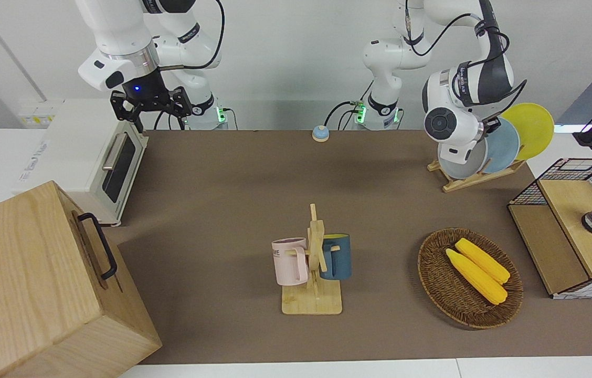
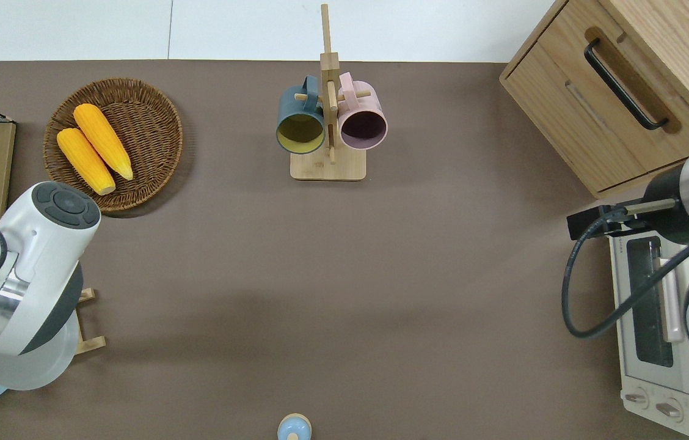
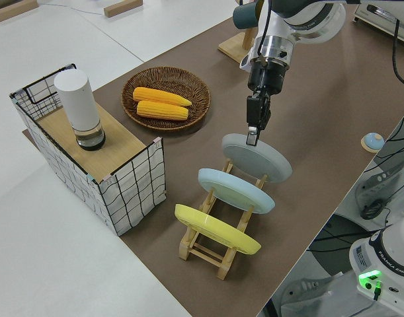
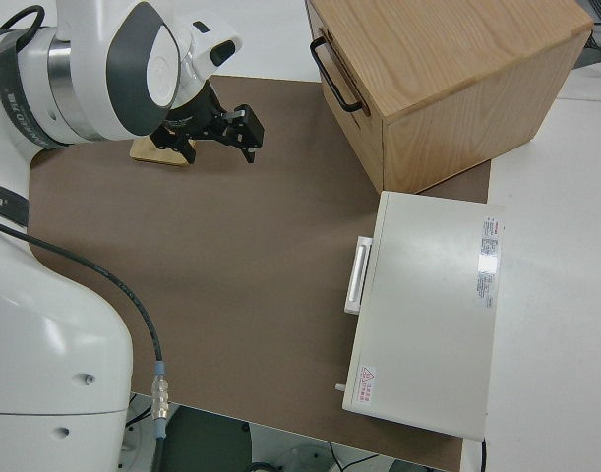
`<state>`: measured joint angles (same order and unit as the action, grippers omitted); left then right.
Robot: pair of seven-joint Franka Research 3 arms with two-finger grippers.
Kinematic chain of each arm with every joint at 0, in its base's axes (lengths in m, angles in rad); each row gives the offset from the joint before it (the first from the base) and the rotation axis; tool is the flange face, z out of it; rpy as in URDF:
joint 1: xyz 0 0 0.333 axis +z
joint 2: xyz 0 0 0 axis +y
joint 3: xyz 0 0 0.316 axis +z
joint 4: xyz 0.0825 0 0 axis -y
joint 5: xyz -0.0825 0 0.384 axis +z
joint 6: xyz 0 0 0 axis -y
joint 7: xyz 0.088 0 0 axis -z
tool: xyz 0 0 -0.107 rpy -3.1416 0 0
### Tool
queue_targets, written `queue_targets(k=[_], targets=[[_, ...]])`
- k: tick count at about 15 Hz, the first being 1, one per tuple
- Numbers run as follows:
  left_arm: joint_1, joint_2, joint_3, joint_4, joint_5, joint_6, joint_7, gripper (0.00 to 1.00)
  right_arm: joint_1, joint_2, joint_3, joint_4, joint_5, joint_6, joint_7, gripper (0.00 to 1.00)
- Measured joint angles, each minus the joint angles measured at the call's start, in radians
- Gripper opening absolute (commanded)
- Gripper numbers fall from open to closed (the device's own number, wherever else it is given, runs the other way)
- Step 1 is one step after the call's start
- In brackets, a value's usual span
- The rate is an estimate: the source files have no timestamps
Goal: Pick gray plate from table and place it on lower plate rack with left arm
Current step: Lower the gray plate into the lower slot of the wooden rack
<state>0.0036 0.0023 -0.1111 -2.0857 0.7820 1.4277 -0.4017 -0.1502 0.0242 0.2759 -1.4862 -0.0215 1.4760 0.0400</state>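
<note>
The gray plate (image 3: 258, 157) leans in the lower plate rack (image 3: 208, 247), in the slot farthest from the yellow plate (image 3: 215, 228), with the light blue plate (image 3: 235, 189) between them. My left gripper (image 3: 252, 135) comes down from above and is shut on the gray plate's upper rim. In the front view the left arm's wrist covers most of the gray plate (image 1: 461, 163) and hides the fingers. The overhead view shows the gray plate (image 2: 33, 366) partly under the arm. My right gripper (image 1: 151, 102) is parked and open.
A wicker basket (image 1: 432, 273) with two corn cobs lies farther from the robots than the rack. A wire-sided wooden box (image 1: 569, 226) stands beside it. A mug tree (image 1: 314, 262) holds two mugs mid-table. A toaster oven (image 1: 99, 163) and a wooden cabinet (image 1: 39, 283) fill the right arm's end.
</note>
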Motion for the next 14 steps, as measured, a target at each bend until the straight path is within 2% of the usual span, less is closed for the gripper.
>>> queue_targets(k=[2, 5, 6, 9, 10, 11, 13, 14], targets=[[0.0, 0.002, -0.001, -0.013, 0.0, 0.004, -0.015, 0.0, 0.0, 0.0, 0.0, 0.0, 0.0, 0.0, 0.0, 0.983], [0.0, 0.005, -0.002, -0.018, 0.0, 0.012, -0.037, 0.51, 0.0, 0.0, 0.0, 0.0, 0.0, 0.0, 0.0, 0.983], [0.0, 0.006, -0.002, -0.019, 0.0, 0.013, -0.041, 0.58, 0.0, 0.0, 0.0, 0.0, 0.0, 0.0, 0.0, 0.983], [0.0, 0.007, -0.002, -0.019, -0.001, 0.035, -0.048, 0.72, 0.0, 0.0, 0.0, 0.0, 0.0, 0.0, 0.0, 0.983], [0.0, 0.007, -0.002, -0.019, -0.003, 0.042, -0.05, 0.74, 0.0, 0.0, 0.0, 0.0, 0.0, 0.0, 0.0, 0.983], [0.0, 0.007, -0.002, -0.019, -0.011, 0.051, -0.053, 0.87, 0.0, 0.0, 0.0, 0.0, 0.0, 0.0, 0.0, 0.983], [0.0, 0.006, -0.003, -0.015, -0.038, 0.063, -0.058, 0.9, 0.0, 0.0, 0.0, 0.0, 0.0, 0.0, 0.0, 0.983], [0.0, 0.005, -0.005, -0.007, -0.064, 0.071, -0.061, 0.97, 0.0, 0.0, 0.0, 0.0, 0.0, 0.0, 0.0, 0.983]])
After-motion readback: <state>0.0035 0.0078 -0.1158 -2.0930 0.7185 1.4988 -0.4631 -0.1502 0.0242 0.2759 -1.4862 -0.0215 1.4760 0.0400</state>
